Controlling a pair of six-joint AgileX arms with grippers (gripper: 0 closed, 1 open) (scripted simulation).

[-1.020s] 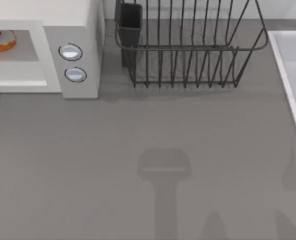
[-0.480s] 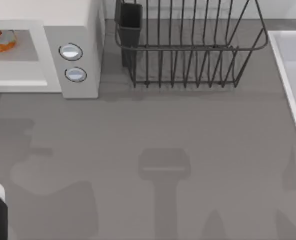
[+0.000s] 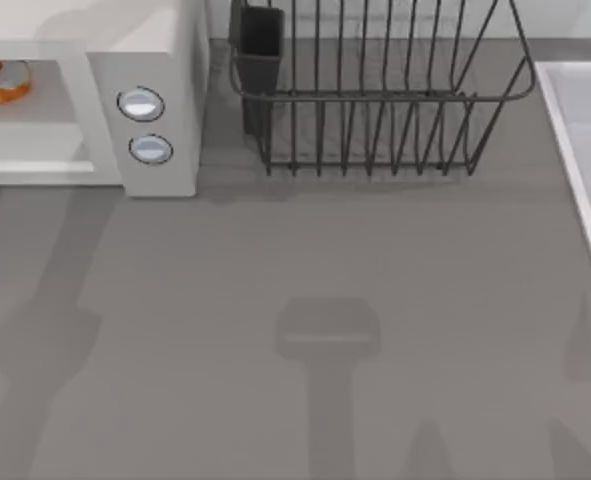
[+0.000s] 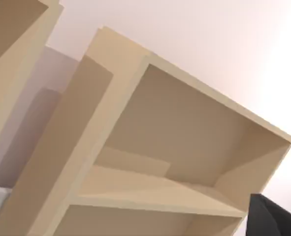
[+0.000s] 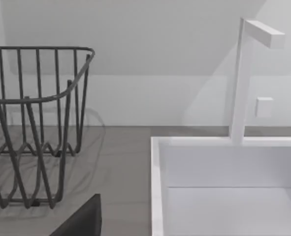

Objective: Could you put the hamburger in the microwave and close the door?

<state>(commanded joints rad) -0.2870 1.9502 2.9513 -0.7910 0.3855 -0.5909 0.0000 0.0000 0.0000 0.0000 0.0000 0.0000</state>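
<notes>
The hamburger (image 3: 1, 80) sits inside the open microwave (image 3: 145, 60) at ten o'clock on the worktop (image 3: 305, 250), left of the two knobs (image 3: 141, 104). At twelve o'clock stands the black wire dish rack (image 3: 375, 100), and at three o'clock the white sink (image 3: 585, 160) with its faucet (image 5: 243, 78). Whether either gripper is open or closed, I cannot tell.

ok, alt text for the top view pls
A hamburger sits inside the open white microwave at the table's far left, two knobs facing forward. A black wire dish rack stands beside it, and a white sink edges the right side.
</notes>
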